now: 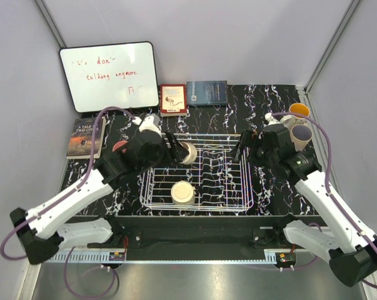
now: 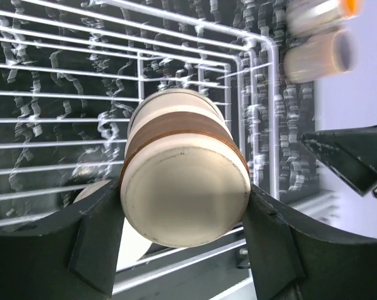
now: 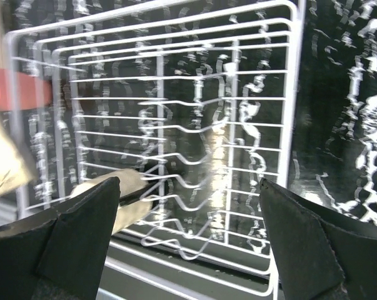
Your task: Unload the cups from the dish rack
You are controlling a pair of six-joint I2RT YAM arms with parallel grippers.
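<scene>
The white wire dish rack (image 1: 226, 187) lies mid-table. My left gripper (image 1: 175, 150) is shut on a cream cup with a brown band (image 1: 187, 152), holding it on its side over the rack's far left part. In the left wrist view the cup (image 2: 185, 187) fills the gap between both fingers (image 2: 94, 244). A second cream cup (image 1: 182, 193) stands in the rack's near part. My right gripper (image 1: 244, 146) is open and empty over the rack's right end. The right wrist view shows the rack (image 3: 175, 112) and a cream cup (image 3: 129, 197).
A yellow-inside mug (image 1: 299, 110) and a pale lavender mug (image 1: 301, 133) stand on the table at far right, behind my right arm. A pink item (image 1: 119, 147) sits left of the rack, half hidden by my left arm. Books (image 1: 174, 99) and a whiteboard (image 1: 109, 75) line the back.
</scene>
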